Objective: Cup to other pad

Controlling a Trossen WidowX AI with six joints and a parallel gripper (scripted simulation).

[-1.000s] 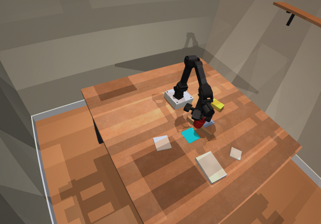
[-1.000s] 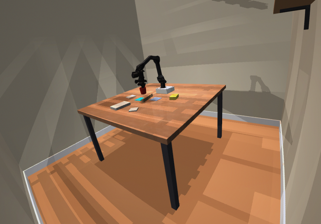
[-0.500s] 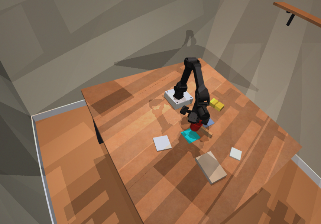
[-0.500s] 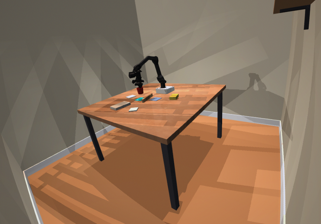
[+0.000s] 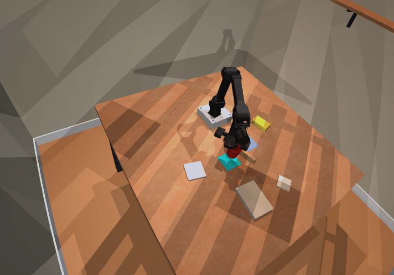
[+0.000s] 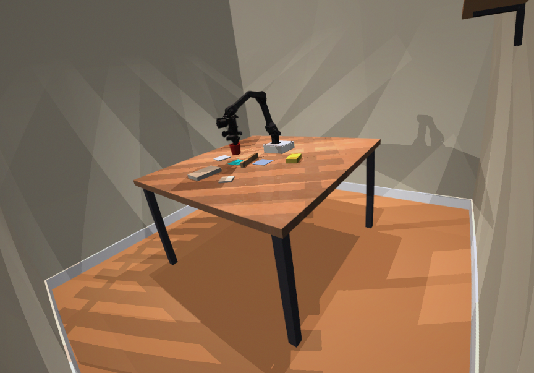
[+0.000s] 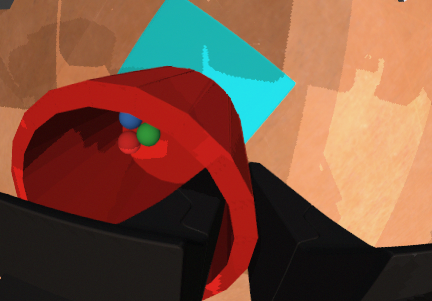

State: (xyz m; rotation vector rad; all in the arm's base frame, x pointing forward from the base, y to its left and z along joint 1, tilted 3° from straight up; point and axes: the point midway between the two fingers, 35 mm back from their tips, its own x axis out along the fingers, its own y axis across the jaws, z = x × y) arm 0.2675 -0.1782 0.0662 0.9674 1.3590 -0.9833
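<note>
1. Right now your jaws are clamping the red cup's (image 7: pixel 200 123) wall, cup hanging aloft, marbles (image 7: pixel 138 131) inside.
2. Just ahead and below, you're facing the cyan pad (image 7: pixel 227 66), partly under the cup.

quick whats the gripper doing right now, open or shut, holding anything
Gripper: shut on the wall of the red cup, carrying it above the cyan pad with the marbles inside.

The hand (image 7: pixel 230 237) grips the red cup's (image 7: pixel 200 117) rim, marbles (image 7: pixel 139 133) inside, above the turquoise pad (image 7: pixel 220 66).
</note>
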